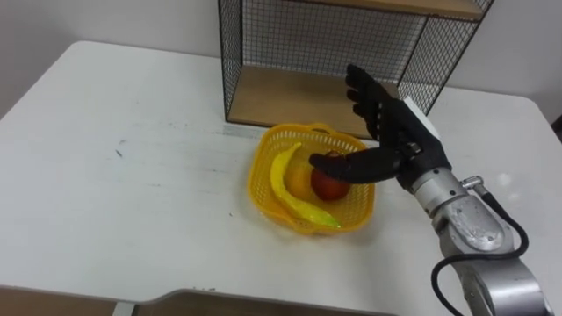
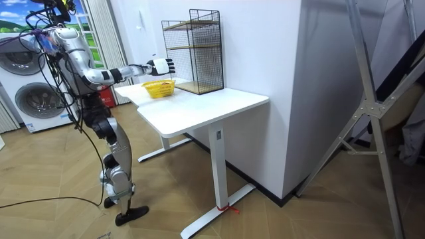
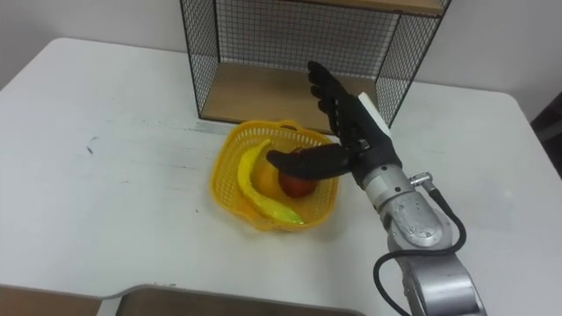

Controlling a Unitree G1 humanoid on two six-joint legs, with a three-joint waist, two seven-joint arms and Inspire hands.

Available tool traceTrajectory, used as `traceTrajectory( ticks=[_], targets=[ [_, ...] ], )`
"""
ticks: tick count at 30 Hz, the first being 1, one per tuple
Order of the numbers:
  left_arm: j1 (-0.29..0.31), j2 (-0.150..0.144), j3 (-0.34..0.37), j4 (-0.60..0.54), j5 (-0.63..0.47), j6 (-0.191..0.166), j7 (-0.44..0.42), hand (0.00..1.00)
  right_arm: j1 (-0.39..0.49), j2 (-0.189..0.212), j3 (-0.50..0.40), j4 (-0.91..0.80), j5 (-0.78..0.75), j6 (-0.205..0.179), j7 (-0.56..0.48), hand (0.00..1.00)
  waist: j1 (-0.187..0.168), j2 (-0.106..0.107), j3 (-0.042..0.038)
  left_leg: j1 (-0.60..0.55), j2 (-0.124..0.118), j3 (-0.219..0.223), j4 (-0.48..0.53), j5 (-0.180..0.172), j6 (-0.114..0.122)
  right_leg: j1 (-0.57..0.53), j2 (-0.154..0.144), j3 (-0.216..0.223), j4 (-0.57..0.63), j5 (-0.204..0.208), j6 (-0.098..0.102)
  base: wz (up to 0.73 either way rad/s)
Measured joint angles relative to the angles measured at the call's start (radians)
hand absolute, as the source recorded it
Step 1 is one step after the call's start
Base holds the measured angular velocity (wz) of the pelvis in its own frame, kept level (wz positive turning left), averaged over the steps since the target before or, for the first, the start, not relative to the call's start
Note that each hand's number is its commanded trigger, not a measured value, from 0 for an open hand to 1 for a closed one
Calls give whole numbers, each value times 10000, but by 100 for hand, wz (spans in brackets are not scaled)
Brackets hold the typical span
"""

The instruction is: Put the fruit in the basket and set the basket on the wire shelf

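A yellow mesh basket (image 1: 265,191) (image 3: 226,180) stands on the white table (image 1: 114,184) just in front of the wire shelf (image 1: 263,53) (image 3: 228,53). Inside lie a yellow banana (image 1: 290,186) (image 3: 255,189), an orange fruit (image 1: 299,180) and a red apple (image 1: 329,184) (image 3: 294,183). My right hand (image 1: 391,132) (image 3: 351,127) hovers open over the basket's right rim, fingers straight and pointing up toward the shelf, thumb stretched across above the apple. Nothing is held in it. In the room view the hand (image 2: 159,65) is over the basket (image 2: 159,88).
The shelf's wooden bottom board (image 1: 281,96) is bare behind the basket, with an upper board (image 1: 413,7) above it. The table's front edge (image 1: 176,294) runs close below. In the room view, washing machines (image 2: 30,86) stand behind me.
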Motion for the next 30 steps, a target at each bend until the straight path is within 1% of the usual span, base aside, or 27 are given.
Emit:
traceTrajectory(
  ticks=[2, 4, 5, 6, 9, 10, 11, 12, 13, 14, 15, 16, 17, 18, 20, 21, 22, 23, 24, 25, 26, 27, 28, 29, 30],
  targets=[
    [18, -10, 7, -19, -6, 0, 3, 0, 2, 2, -2, 19, -255, 0, -2, 0, -3, 55, -22, 2, -1, 0, 10, 0, 0, -2, -2, 0, -4, 0, 0, 0],
    [14, -23, 17, -25, -48, -5, 4, 0, 2, 9, -10, 28, -314, 0, -4, 0, -18, 87, -23, 5, 0, -2, 13, 0, 0, -1, -3, 2, -4, 0, 0, 0],
    [13, -23, 39, -16, -373, -10, 4, 0, 3, 12, -26, 114, -267, -8, -8, 0, -28, 137, -13, 12, 1, -16, 18, 1, 0, 13, -6, 3, -4, 0, 0, 0],
    [14, -24, 78, -12, -532, -11, 4, 0, 3, 18, -41, 187, -233, -7, -22, 0, -24, 142, -13, 17, 1, -17, 20, 1, 1, 17, -7, 4, -3, 0, 0, 0],
    [65, -23, 385, 46, -1707, -32, 5, 0, 194, 19, -122, 372, -28, -7, -221, 0, -19, 126, -25, 36, -1, -16, 0, 2, 1, 30, -9, -17, -15, 0, 1, 0],
    [173, -19, 525, 51, -2219, -45, 8, 0, 351, 18, -147, 365, 347, -7, -311, 0, -28, 118, -31, 55, -1, -15, -10, 2, 1, 43, -12, -32, -14, -1, 2, 0],
    [228, -19, 605, 60, -2508, -67, 8, 0, 411, 15, -164, 368, 624, -4, -335, 0, -36, 116, -30, 60, -1, -21, -10, 2, 1, 52, -16, -47, -13, -1, 3, 0],
    [335, -12, 722, 90, -3156, -99, 17, 0, 499, 15, -267, 367, 1097, -3, -383, 0, -76, 122, -23, 62, -5, -30, -5, 2, 1, 53, -27, -58, -5, -2, 3, 3],
    [402, -22, 1016, 106, -3804, -128, 54, 0, 598, 12, -495, 353, 1370, -3, -475, 0, -114, 107, -23, 53, -12, -62, -1, 3, 3, 51, -37, -75, 1, -3, 6, 5],
    [432, -29, 1434, 201, -4471, -265, 171, 0, 682, 14, -763, 316, 1586, -3, -665, 0, -71, 83, -22, 45, -14, -66, -8, 3, 4, 54, -39, -76, 1, -7, 11, 4],
    [438, -31, 1668, 262, -4895, -321, 268, 0, 685, 14, -888, 315, 1768, -3, -766, 0, -55, 76, -18, 47, -14, -66, -7, 3, 4, 57, -40, -85, -2, -6, 11, 0],
    [465, -29, 2134, 332, -5844, -381, 534, 0, 688, 14, -1149, 292, 1942, -4, -971, 0, -82, 111, 5, 47, -10, -64, -6, 3, 4, 60, -41, -90, -2, -6, 11, 0],
    [517, -26, 2583, 325, -6758, -457, 863, 0, 758, -3, -1421, 230, 2041, -5, -1196, 0, -48, 97, -8, 59, -11, -88, -15, 3, 4, 62, -43, -95, 3, -7, 11, 0],
    [520, -28, 2861, 304, -7192, -484, 1075, 0, 882, 1, -1587, 119, 2114, -4, -1351, 0, -16, 94, -12, 71, -11, -77, -21, 3, 4, 63, -40, -94, 3, -7, 11, 0],
    [534, -45, 4000, 80, -8440, -513, 1937, 0, 1331, 38, -2074, -216, 2211, -6, -1858, 0, -1, 96, -11, 77, -14, -128, -39, 2, 4, 85, -40, -112, -1, -7, 12, 0],
    [550, -42, 4256, -44, -8703, -517, 2177, 0, 1404, 37, -2171, -216, 2223, -5, -1995, 0, 0, 97, -10, 73, -15, -132, -69, 2, 4, 84, -41, -113, 0, -7, 12, 0],
    [553, -38, 4651, -513, -9337, -529, 2701, 0, 1565, 51, -2398, -241, 2252, -4, -2281, 0, -10, 130, -7, 70, -20, -148, -67, 2, 4, 86, -49, -108, 0, -7, 11, 0],
    [599, -40, 4788, -866, -9555, -526, 2960, 0, 1669, 53, -2488, -294, 2326, -4, -2435, 0, -13, 146, -5, 71, -21, -157, -65, 2, 4, 93, -52, -93, 1, -7, 11, 5],
    [679, -30, 4946, -1654, -9612, -582, 3510, 0, 1858, 66, -2637, -398, 2402, -4, -2761, 0, -9, 181, 4, 65, -20, -153, -63, 2, 4, 99, -50, -85, 3, -7, 11, 0],
    [699, -20, 5013, -2419, -9610, -761, 3989, 0, 1954, 84, -2722, -480, 2376, -4, -3002, 0, 8, 232, 12, 63, -21, -154, -61, 2, 4, 97, -48, -78, 7, -7, 11, 0],
    [692, -23, 5060, -3033, -9602, -982, 4422, 0, 1989, 94, -2780, -493, 2321, -5, -3204, 0, -11, 322, -2, 72, -21, -137, -61, 2, 4, 97, -42, -39, 6, -7, 11, -5],
    [601, -46, 5171, -3385, -9585, -1042, 4630, 0, 2020, 103, -2858, -495, 2315, -5, -3267, 0, -11, 374, -7, 76, -21, -127, -61, 1, 3, 89, -43, -20, 2, -7, 11, -9],
    [552, -66, 5303, -4191, -9574, -1090, 5116, 0, 2126, 103, -2960, -518, 2343, -6, -3387, 0, 17, 430, -37, 36, -22, -112, -65, 1, 3, 24, -45, 15, 6, -6, 11, -7],
    [486, -64, 5417, -5079, -9390, -1125, 5673, 0, 2331, 113, -3045, -672, 2344, -6, -3621, 0, 9, 442, -60, 7, -25, -116, -70, 3, 4, -2, -39, 24, 3, -6, 11, -5],
    [541, -73, 5448, -5542, -9150, -1169, 5960, 0, 2490, 128, -3109, -835, 2334, -6, -3723, 0, 40, 465, -72, 9, -24, -116, -79, 4, 3, -2, -37, 23, 5, -6, 11, 0]
  ],
)
